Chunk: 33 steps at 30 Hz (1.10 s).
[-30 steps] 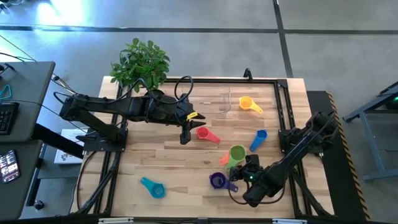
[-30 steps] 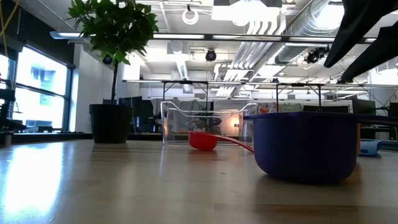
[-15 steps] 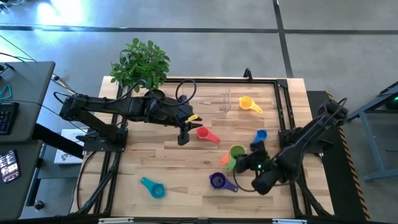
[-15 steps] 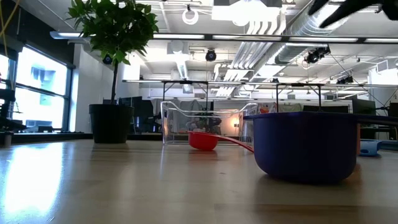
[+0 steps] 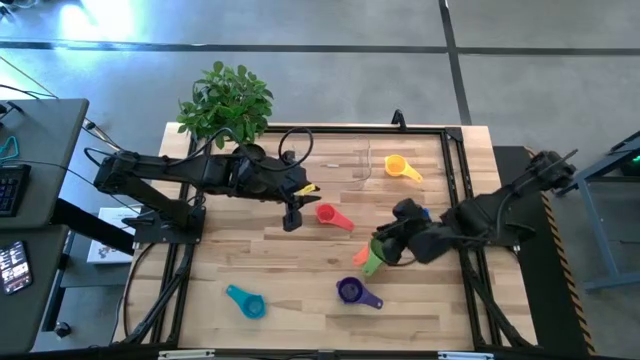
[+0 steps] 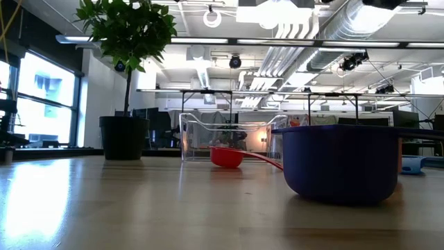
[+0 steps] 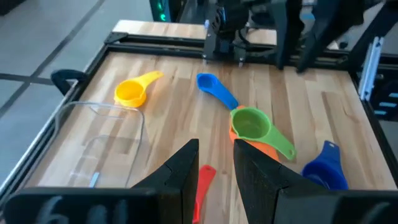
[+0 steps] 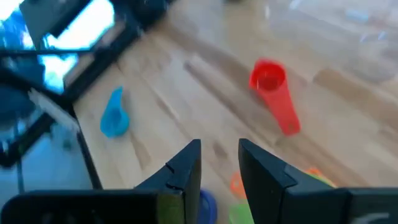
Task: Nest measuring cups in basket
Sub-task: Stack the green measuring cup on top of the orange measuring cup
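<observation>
Several measuring cups lie apart on the wooden table: yellow, red, teal, purple, and green resting on orange. A blue one is mostly hidden by my right arm in the high view. The clear basket stands at the far edge with no cup in it. My left gripper hovers open just left of the red cup. My right gripper hangs open above the green cup, touching nothing.
A potted plant stands at the table's far left corner. A black frame rail runs along the table's edges. Bare wood lies between the teal and purple cups and along the left side.
My right gripper has risen from beside the purple cup and swung toward the far edge, ending above the green cup; its wrist has rolled. In the low view the arm has left the picture upward. The cups have stayed where they were.
</observation>
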### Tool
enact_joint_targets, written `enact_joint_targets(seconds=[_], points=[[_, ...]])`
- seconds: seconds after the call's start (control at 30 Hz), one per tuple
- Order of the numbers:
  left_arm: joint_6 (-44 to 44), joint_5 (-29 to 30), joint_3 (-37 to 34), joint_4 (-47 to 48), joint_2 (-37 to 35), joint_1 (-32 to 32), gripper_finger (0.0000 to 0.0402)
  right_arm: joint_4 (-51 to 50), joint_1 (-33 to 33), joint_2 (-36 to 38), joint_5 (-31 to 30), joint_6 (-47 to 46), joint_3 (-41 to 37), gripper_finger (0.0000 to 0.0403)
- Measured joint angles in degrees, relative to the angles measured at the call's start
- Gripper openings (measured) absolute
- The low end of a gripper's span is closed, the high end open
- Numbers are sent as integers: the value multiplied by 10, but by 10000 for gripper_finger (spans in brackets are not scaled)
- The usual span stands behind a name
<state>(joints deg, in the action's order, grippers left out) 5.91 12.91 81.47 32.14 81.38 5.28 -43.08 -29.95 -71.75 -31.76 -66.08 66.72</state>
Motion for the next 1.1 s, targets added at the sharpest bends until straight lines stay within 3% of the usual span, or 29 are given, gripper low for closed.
enact_joint_targets(seconds=[0.17,0.37,0.67,1.1], points=[[10,2,0,1,-6,0,90,-18,27,-9,99,-1,0,99],[17,1,0,19,-17,0,90,-25,23,-30,140,-44,0,99],[30,14,0,24,-48,0,90,-28,13,-130,212,-79,0,99],[21,14,0,28,-46,0,90,-23,-4,-222,263,-149,0,99]])
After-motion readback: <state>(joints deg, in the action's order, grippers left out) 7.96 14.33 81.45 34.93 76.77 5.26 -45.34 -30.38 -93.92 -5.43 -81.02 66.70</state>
